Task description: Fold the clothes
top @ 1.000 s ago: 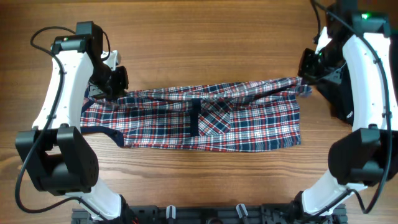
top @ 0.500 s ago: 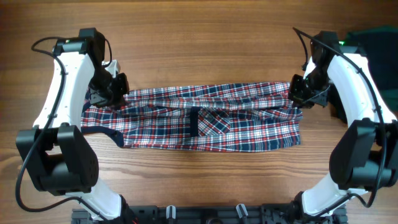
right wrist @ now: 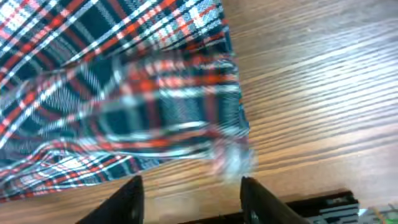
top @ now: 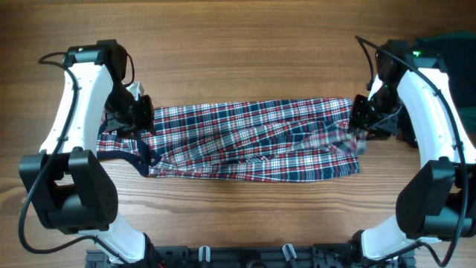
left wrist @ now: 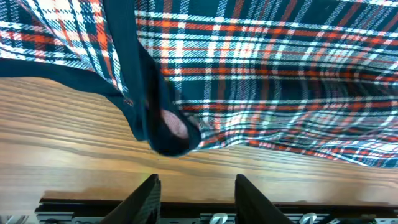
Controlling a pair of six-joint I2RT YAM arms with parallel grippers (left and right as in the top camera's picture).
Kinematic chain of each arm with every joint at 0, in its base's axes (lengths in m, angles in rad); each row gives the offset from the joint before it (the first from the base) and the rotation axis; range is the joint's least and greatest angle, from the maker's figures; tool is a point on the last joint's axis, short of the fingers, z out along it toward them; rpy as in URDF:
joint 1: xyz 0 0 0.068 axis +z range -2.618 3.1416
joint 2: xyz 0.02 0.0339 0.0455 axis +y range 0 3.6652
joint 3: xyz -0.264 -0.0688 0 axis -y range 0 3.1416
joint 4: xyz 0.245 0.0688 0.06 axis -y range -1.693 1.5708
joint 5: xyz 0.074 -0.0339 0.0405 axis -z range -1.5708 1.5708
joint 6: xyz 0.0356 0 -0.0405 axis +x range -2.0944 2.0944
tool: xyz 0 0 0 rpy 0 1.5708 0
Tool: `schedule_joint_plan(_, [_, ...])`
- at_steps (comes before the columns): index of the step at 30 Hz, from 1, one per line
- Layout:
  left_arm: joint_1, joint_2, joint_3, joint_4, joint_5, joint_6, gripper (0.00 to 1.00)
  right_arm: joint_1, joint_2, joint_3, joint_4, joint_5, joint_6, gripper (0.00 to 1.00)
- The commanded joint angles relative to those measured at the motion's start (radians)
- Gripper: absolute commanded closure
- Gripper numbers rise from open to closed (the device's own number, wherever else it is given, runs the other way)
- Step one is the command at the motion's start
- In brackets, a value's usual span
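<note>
At the left, we see the left pincer (left wrist: 196,183) spread and empty, well above the tabletop (left wrist: 74,155), over the cloth's navy-edged end. The plaid shirt (top: 245,141) lies as a long rumpled band at mid-tabletop, its long axis running left to right between the two arms, the navy-edged end pointing left. At its right end the right pincer (right wrist: 189,183) is also spread, holding nothing, the cloth's corner blurred just beyond it. A dark garment (top: 461,46) sits at the far right edge.
</note>
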State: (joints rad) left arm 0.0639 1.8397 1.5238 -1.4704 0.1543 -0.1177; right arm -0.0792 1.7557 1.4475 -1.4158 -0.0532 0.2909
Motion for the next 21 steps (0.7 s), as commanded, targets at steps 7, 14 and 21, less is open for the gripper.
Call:
schedule_joint_plan(7, [-0.001, -0.022, -0.007, 0.05, -0.002, -0.003, 0.67, 0.002, -0.083, 0.013, 0.018, 0.137, 0.128, 0.39])
schedule_joint_plan(14, [-0.054, -0.022, -0.01, 0.059, 0.087, 0.009, 0.73, 0.029, -0.132, 0.007, 0.069, -0.307, -0.161, 0.29])
schedule_joint_plan(21, [-0.253, -0.022, -0.14, 0.177, 0.092, -0.088, 0.96, 0.151, -0.127, -0.091, 0.244, -0.264, -0.074, 0.77])
